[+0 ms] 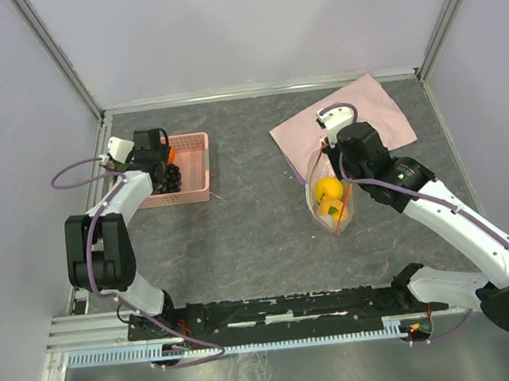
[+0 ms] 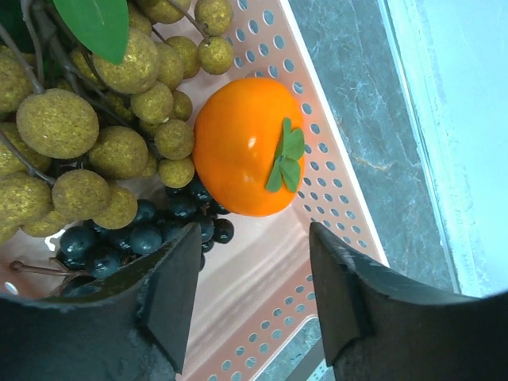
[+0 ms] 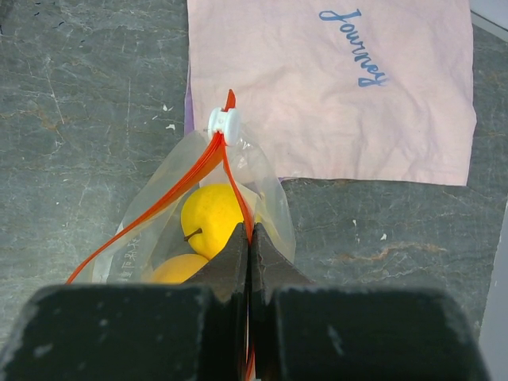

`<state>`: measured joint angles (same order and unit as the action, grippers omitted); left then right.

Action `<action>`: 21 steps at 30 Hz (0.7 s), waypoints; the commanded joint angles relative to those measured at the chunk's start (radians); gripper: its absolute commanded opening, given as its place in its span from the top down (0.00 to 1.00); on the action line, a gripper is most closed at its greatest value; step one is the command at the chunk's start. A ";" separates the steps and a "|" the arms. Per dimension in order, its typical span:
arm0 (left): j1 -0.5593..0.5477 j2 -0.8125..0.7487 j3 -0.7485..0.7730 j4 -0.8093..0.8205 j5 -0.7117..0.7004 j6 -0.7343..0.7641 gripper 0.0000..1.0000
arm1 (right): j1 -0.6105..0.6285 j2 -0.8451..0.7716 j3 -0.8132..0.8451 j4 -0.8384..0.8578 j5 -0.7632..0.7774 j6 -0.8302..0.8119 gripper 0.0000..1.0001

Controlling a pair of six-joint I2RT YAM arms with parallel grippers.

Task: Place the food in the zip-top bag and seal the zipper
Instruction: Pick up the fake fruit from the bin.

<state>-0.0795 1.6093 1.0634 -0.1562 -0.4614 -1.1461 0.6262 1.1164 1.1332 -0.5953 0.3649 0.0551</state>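
Observation:
My left gripper (image 2: 254, 270) is open and empty over the pink basket (image 1: 193, 165). Just beyond its fingertips lie the orange green-topped persimmon (image 2: 242, 147), dark grapes (image 2: 147, 234) and the tan-brown berry cluster (image 2: 87, 127) with a green leaf. My right gripper (image 3: 250, 238) is shut on one side of the orange-red zipper (image 3: 238, 186) and holds the clear zip-top bag (image 1: 331, 196) up with its mouth open. A yellow lemon (image 3: 210, 218) and another yellow-orange fruit (image 3: 178, 270) are inside the bag. A white slider (image 3: 224, 121) sits at the zipper's far end.
A pink cloth with blue writing (image 3: 333, 79) lies on the dark table behind the bag; it also shows in the top view (image 1: 355, 112). The basket's perforated wall (image 2: 317, 159) is close to the table's left edge rail (image 2: 429, 143). Grey walls enclose the table.

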 commanded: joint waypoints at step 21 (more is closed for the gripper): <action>0.116 0.338 0.400 -0.190 0.244 0.522 0.20 | 0.001 0.007 0.037 0.033 -0.018 -0.001 0.98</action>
<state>0.0349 1.9221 1.4223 -0.3130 -0.2916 -0.7254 0.6262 1.1328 1.1378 -0.5995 0.3443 0.0547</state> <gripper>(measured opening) 0.788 0.024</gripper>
